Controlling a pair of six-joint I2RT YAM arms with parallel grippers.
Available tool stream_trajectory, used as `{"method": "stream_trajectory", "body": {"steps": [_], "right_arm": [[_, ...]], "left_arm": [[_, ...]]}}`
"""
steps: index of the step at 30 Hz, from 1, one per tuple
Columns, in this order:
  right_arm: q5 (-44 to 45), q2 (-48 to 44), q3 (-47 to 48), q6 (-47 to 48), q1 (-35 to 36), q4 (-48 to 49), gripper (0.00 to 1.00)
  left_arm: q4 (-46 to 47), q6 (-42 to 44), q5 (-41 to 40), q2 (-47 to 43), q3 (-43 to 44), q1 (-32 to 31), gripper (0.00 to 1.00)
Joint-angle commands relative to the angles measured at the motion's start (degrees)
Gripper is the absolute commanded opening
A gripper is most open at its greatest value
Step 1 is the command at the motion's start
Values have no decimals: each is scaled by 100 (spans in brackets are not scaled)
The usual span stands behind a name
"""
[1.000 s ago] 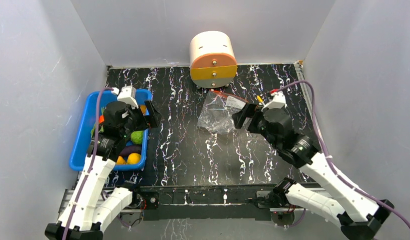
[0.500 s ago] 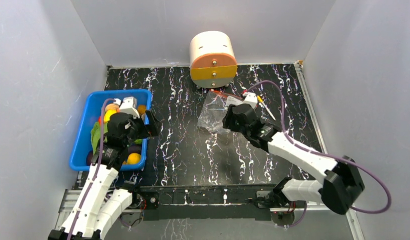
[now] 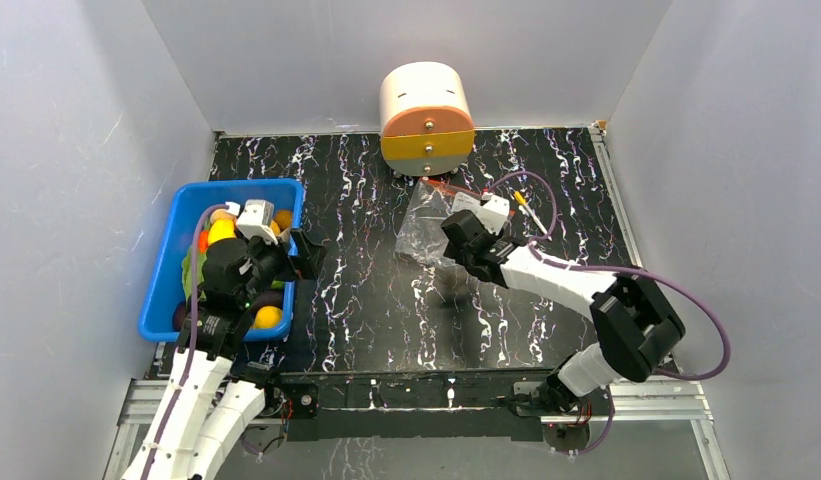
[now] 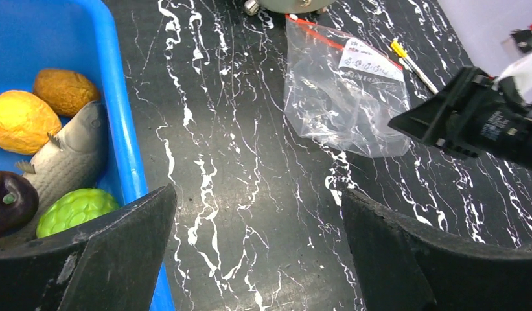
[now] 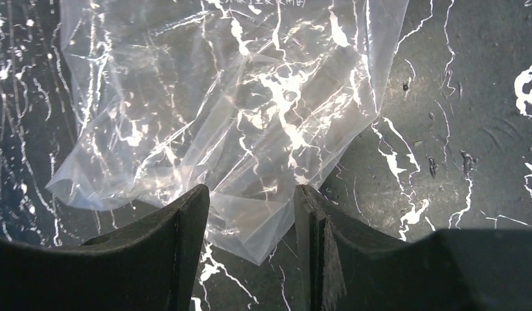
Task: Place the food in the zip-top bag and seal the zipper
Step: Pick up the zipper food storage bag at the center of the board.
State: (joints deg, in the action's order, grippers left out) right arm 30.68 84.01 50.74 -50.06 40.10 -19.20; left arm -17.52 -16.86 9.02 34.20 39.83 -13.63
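Probably a robotics lab cell, plain grey panel walls (image 3: 86, 120), black marbled tabletop (image 3: 366, 290), metal frame rail (image 3: 676, 408)

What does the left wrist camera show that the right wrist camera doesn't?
Only the left wrist view: the blue bin holding a toy fish and a green ball, the red strip and white label on the clear bag, and the open left gripper. Only the right wrist view: a close look at the clear bag's creased bottom corner, seen between the fingers of the half-closed right gripper. Both: the clear bag lying on the black marbled table.
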Motion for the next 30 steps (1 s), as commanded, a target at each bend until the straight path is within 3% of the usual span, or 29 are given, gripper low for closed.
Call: {"method": "stream_trajectory", "body": {"steps": [1, 5, 11, 18, 23, 26, 30], "right_arm": [[403, 220, 437, -429, -11, -130, 48], [383, 121, 358, -366, -11, -154, 36], [255, -534, -185, -238, -11, 45, 0], [-66, -1607, -573, 276, -11, 113, 0], [-932, -2152, -435, 667, -11, 18, 0], [-2148, -2647, -134, 193, -11, 105, 0], [-2831, -2933, -22, -666, -11, 484, 0]], "left_arm": [[208, 148, 363, -211, -87, -19, 98], [238, 106, 361, -213, -105, -22, 98], [358, 95, 687, -190, -169, -30, 98], [1222, -60, 2112, -218, -616, -75, 92], [1636, 16, 2458, -133, -647, -88, 88], [1571, 216, 2990, 614, 38, -115, 87], [2136, 285, 3076, 1181, 231, -464, 86]]}}
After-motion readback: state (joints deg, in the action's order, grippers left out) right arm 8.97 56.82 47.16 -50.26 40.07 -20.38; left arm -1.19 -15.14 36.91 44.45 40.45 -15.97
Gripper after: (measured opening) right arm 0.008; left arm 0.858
